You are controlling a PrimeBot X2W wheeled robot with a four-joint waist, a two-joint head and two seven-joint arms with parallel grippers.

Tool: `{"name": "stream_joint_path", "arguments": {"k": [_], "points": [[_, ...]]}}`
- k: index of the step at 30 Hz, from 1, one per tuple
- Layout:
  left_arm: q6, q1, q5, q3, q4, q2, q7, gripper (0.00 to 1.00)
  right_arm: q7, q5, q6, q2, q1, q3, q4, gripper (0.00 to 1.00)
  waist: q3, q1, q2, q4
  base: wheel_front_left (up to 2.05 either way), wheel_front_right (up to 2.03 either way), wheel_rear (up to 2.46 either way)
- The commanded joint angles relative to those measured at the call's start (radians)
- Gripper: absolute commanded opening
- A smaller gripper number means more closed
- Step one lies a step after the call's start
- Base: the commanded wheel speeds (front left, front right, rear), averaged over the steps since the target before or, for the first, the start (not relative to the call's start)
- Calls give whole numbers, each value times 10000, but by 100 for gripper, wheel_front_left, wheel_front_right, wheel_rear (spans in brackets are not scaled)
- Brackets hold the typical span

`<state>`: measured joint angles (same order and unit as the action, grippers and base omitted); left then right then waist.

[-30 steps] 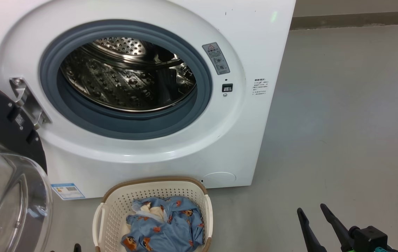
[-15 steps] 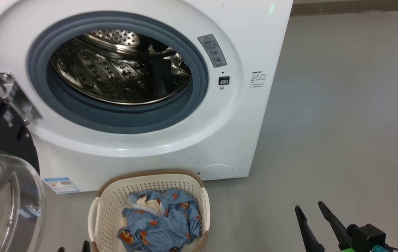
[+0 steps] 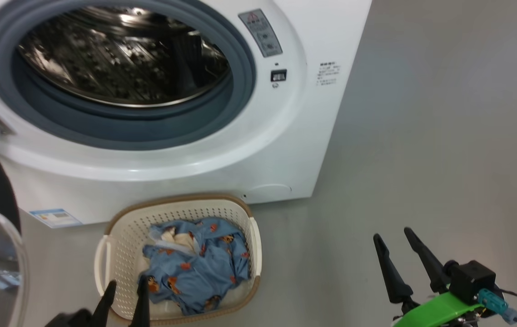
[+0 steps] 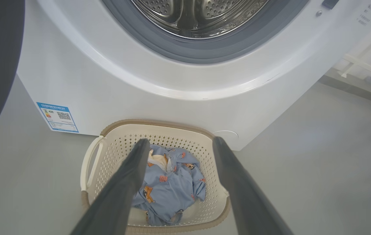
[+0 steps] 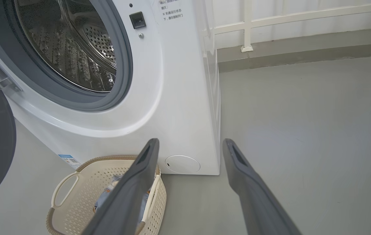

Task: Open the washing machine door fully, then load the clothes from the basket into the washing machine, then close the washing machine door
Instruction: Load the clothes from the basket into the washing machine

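Head view: my left gripper [image 3: 126, 281] and right gripper [image 3: 392, 234] both gape empty, left above cream perforated basket [image 3: 172, 200] holding blue cartoon-printed clothes [image 3: 195, 268].

Your left gripper [image 3: 126, 281] sits low at the lower left, fingers spread and empty, and your right gripper [image 3: 392, 234] at the lower right is likewise spread, holding nothing.

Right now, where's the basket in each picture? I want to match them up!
Head view: the basket is at the bottom, left of centre.
Left wrist view: the basket is at bottom centre.
Right wrist view: the basket is at the bottom left.
Shared landmark: the blue label sticker low on the washing machine, by the basket's upper left in every view.
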<state>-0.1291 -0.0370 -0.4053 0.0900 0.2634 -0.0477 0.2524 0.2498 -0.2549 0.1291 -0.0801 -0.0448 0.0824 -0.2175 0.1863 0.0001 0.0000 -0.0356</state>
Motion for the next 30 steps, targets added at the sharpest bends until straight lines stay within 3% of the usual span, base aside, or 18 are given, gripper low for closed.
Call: {"name": "stream_joint_path", "arguments": {"k": [1,13,23,30], "points": [[-15,361,-79,-260,-116,-118,93,100,120,53,16,4,-288,252,260,100,436,-1,0,-267,0,0,0],[-15,2530,-498,729,2572,-813,7,100,120,84,16,172,-1086,378,370,100,1950,-1,0,-875,0,0,0],[-15,4659,-1462,1495,4672,-1550,-409,100,120,112,16,246,-1871,562,577,100,3600,-1,0,-1127,0,0,0],[-15,5942,-2045,1782,6027,-1767,-637,100,120,124,16,271,-2385,676,685,100,4473,-1,0,-1285,0,0,0]]}}
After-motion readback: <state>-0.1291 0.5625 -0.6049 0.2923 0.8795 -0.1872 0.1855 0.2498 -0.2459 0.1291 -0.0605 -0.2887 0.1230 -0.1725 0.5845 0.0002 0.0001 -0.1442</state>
